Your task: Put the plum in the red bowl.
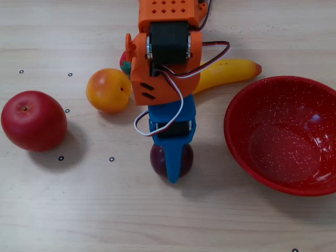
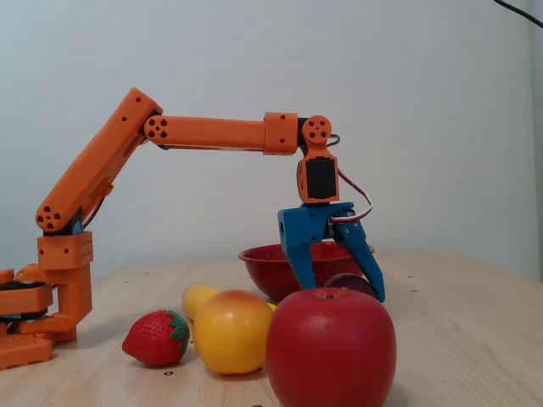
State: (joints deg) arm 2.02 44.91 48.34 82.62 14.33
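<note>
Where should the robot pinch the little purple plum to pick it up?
Around its widest middle, coming straight down from above. The plum is round and smooth, so pinching higher would probably let it slip. The gripper already straddles it, open, and there looks to be room on both sides for the fingers.
</note>
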